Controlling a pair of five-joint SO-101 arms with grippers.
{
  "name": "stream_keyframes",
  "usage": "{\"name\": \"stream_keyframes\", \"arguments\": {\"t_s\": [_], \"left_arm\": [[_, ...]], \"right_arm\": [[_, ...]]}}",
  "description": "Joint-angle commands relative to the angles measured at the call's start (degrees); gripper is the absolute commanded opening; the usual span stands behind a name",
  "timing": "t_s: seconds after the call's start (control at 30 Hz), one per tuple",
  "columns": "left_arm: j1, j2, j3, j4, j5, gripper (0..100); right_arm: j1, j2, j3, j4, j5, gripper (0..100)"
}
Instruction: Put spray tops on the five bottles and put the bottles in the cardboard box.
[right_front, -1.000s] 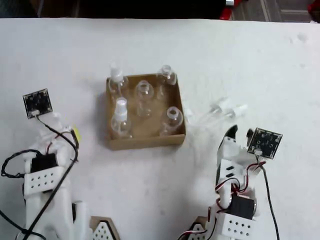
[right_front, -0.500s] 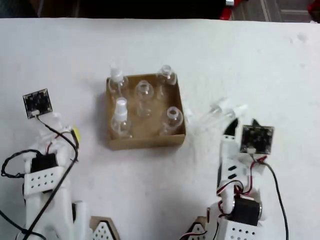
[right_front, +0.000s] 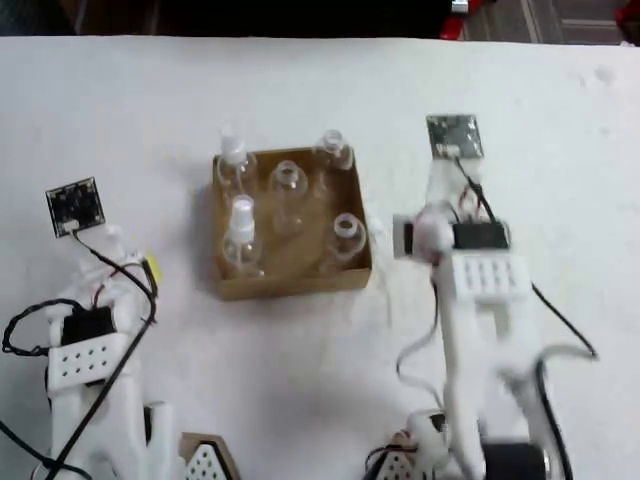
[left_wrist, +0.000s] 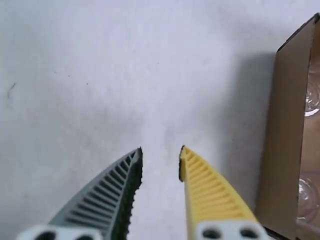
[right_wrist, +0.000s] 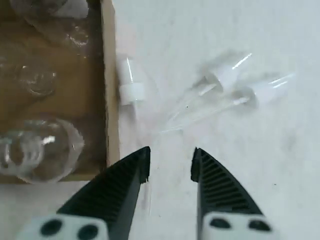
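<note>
The cardboard box (right_front: 292, 283) stands left of centre and holds several clear bottles. Two of them, at its left side, wear white spray tops (right_front: 243, 213); three have bare necks (right_front: 288, 180). My right arm (right_front: 478, 275) stretches forward just right of the box. Its black gripper (right_wrist: 171, 152) is open and hangs over the table beside the box wall (right_wrist: 108, 100). Ahead of it lie three loose spray tops: one (right_wrist: 131, 91) against the wall and two (right_wrist: 226, 77) with long tubes farther out. My left gripper (left_wrist: 161, 150) is open and empty over bare table left of the box (left_wrist: 287, 140).
White table all around. My left arm (right_front: 95, 320) rests at the near left with its cable looped beside it. The table's far edge runs along the back, with a dark floor beyond it.
My right arm has swung forward from the near edge to beside the box, now covering the loose spray tops in the high view. The left arm has stayed still.
</note>
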Motion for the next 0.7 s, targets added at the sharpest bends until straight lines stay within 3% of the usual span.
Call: {"name": "stream_keyframes", "arguments": {"t_s": [0.0, 0.27, 0.67], "left_arm": [[-0.3, -0.7, -0.1, -1.2, -0.8, 12], [1.1, -0.7, 0.4, -1.3, -0.9, 12], [1.1, -0.7, 0.4, -1.3, -0.9, 12]], "right_arm": [[-1.9, 9.9, -7.5, 0.6, -3.4, 3.3], [-7.9, 15.3, -8.4, -0.6, -3.4, 1.9], [-5.1, 16.6, -8.2, -1.9, -3.5, 1.9]]}}
